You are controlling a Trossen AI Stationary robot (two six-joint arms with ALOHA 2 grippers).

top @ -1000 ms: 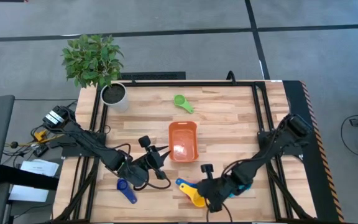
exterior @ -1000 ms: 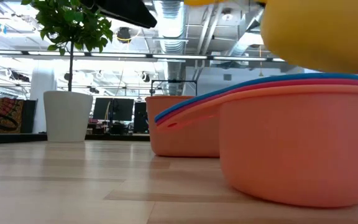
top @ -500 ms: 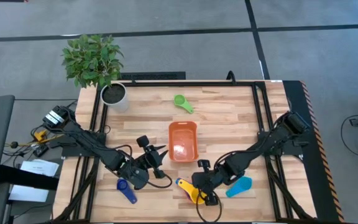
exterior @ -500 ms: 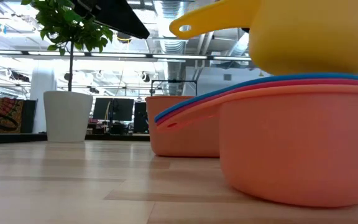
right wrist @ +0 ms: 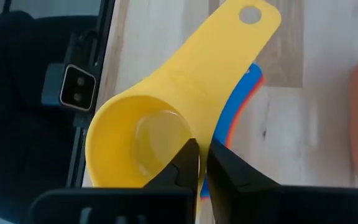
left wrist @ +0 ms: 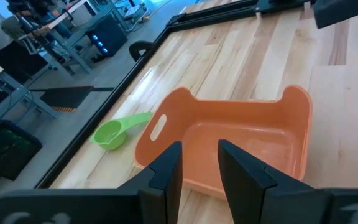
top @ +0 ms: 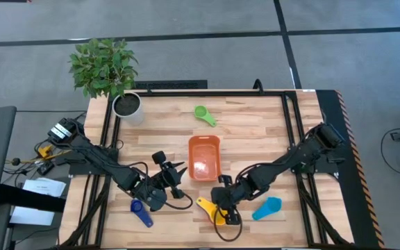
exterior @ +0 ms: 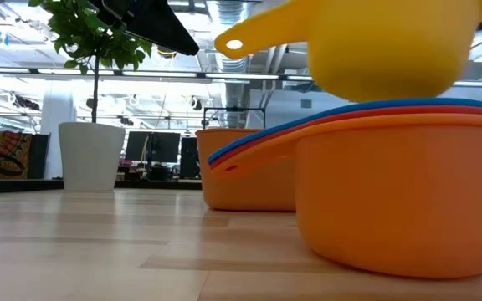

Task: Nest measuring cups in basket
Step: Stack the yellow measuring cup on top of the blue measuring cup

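We are working largest to smallest, starting with the basket point(top: 204, 157), which is sitting near the middle of the table point(top: 255, 125) with its long axis running from the far edge toward the near edge; it is looking like stiff, light plastic, best taken by a short end wall.

Near the table's near edge, the nested stack point(exterior: 392, 196) of orange, red and blue measuring cups is resting just short of the basket. The yellow cup point(top: 210, 211) is being held just above it, its handle pointing toward the table's left edge and slightly toward the far edge. We are judging these cups light, rigid and slick, so pinching the bowl rim or flat handle is making the most sense.

The right gripper point(right wrist: 201, 163) is pinching the yellow cup's rim between nearly closed fingers.

The left gripper point(left wrist: 197, 165) is waiting near the basket with fingers narrowly parted, holding nothing.

The light blue cup point(top: 267, 207) is lying toward the near right corner, the dark blue cup point(top: 141, 212) toward the near left corner, and the green cup point(top: 204, 114) near the far edge.
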